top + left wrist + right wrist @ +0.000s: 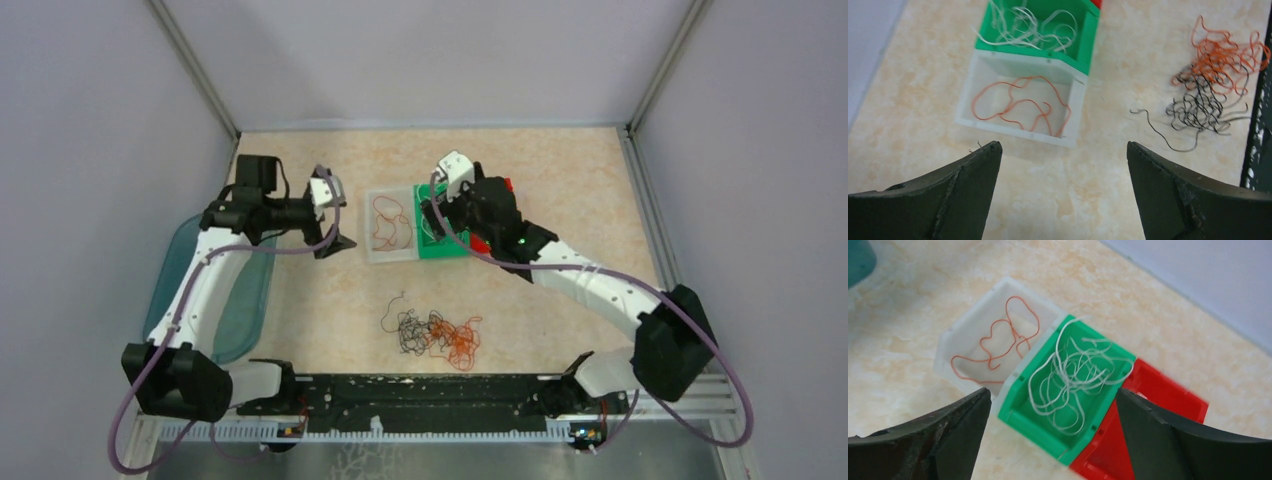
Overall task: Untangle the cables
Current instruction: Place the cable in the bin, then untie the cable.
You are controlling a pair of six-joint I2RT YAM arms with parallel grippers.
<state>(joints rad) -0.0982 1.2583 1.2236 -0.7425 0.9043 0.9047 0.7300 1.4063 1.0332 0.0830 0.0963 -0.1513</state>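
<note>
A tangle of black and orange cables (435,335) lies on the table near the front; in the left wrist view it is at the right (1215,75). One orange cable (1020,102) lies in a white bin (390,258). White cables (1073,370) fill a green bin (445,252) beside it. My left gripper (338,212) is open and empty, just left of the white bin; its open fingers frame bare table (1062,145). My right gripper (430,200) is open and empty above the green bin (1053,390).
A red bin (1168,395) touches the green bin's right side, partly under my right arm. A teal tray (235,300) lies at the left under my left arm. A black rail (420,390) runs along the near edge. Walls enclose the table.
</note>
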